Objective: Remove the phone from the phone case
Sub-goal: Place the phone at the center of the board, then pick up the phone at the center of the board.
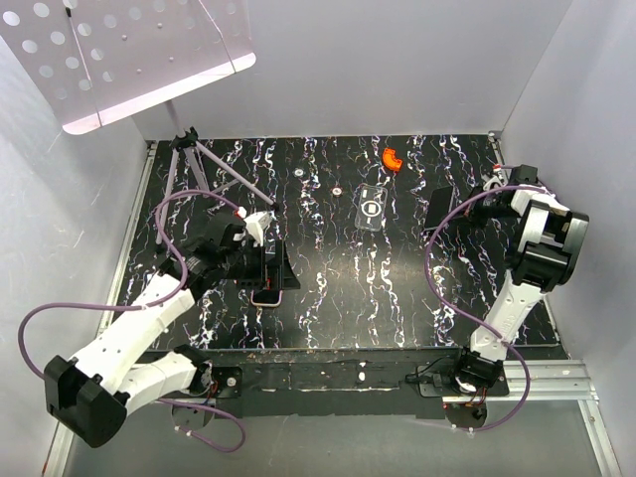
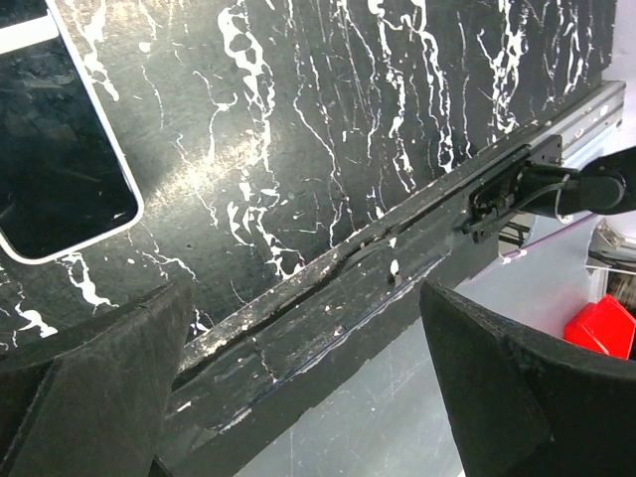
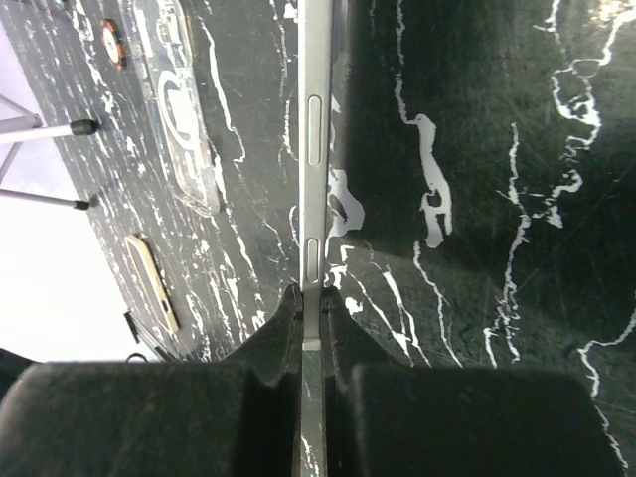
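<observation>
The right gripper was clamped tight on one end of a slim silver-edged phone, held edge-on over the right side of the black white-veined marble worktop; the clear plastic phone case lay flat apart from it, toward the far edge; the left gripper gaped wide, holding nothing, above the near edge; a second dark-screened, white-rimmed phone lay flat nearby.

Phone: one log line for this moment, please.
right claw: shut on phone | case: flat on table, apart from phone | left claw: open, holding nothing
</observation>
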`<state>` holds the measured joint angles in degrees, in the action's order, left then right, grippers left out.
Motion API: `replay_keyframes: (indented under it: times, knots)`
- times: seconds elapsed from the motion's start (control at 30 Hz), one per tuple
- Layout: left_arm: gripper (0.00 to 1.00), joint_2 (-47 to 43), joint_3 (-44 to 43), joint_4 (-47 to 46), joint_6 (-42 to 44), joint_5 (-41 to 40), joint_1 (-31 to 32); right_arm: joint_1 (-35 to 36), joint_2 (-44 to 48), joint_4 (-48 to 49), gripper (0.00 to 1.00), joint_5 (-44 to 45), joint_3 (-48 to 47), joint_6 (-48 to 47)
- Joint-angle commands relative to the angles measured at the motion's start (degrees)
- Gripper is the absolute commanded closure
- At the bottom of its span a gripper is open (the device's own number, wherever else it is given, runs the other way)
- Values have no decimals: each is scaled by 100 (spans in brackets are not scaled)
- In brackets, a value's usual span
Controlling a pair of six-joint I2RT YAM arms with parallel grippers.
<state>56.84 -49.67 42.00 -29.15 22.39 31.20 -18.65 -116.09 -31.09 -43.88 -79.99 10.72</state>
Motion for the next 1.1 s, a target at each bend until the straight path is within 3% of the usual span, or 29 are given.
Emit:
replay_keyframes:
  times: [0.0,0.1,0.17,0.23,0.3,0.47,0.7,0.83,1.07]
  knots:
    - [2,134,-315,116,120,-279,-9,-24,148,-64,86,351,-35,-246]
    - [2,213,-350,142,67,-446,-9,-24,472,-107,68,1282,88,-44]
    - [2,275,-412,194,58,-586,-9,-24,736,-195,49,1854,167,157]
    - [2,389,-508,247,84,-735,-9,54,1122,-449,43,2399,176,316]
    - [2,529,-596,344,111,-964,-9,247,1605,-695,27,3127,298,491]
    - [2,828,-676,309,146,-1517,-44,1134,3098,-715,27,3430,1255,1378]
    - [2,1680,-789,159,163,-1632,-70,3453,4594,48,30,3141,2908,2706]
    - [2,2058,-939,212,260,-1948,-62,4649,4973,86,30,3377,3200,3032]
    - [2,2779,-1176,352,357,-2590,-70,5082,5903,-160,30,3386,3507,2919]
